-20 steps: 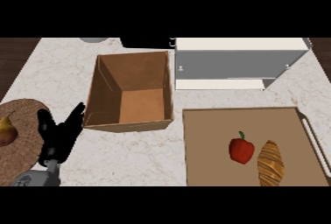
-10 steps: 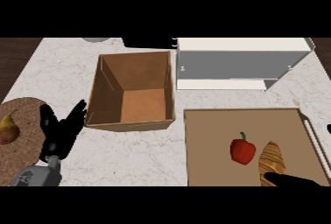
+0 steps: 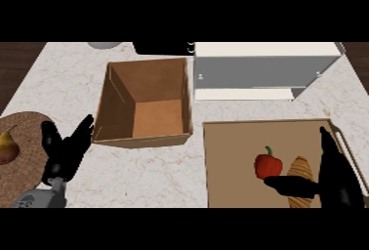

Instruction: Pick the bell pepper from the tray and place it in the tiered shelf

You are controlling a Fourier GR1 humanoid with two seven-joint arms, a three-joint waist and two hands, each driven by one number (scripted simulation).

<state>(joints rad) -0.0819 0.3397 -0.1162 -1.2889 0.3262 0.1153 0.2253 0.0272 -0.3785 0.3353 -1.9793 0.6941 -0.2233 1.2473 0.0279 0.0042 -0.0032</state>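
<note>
Progress: early; the pepper (image 3: 269, 165) lies in the tray (image 3: 231, 128), not yet gripped or lifted.
Left to do: close on it, lift it, carry it up to the shelf (image 3: 259, 71) and set it inside.
Pepper's place: near the middle of the tray, just beside a loaf of bread (image 3: 298, 168) on its right.
Pepper's look: red, squat and rounded, with a short green stem pointing toward the shelf.
Right hand (image 3: 335, 181): over the tray's right side, fingers straight and spread wide, thumb stretched across the bread, its tip just below the pepper; holding nothing.
Left hand (image 3: 63, 156): resting at the view's lower left beside the cardboard box (image 3: 144, 107), fingers straight, holding nothing.
</note>
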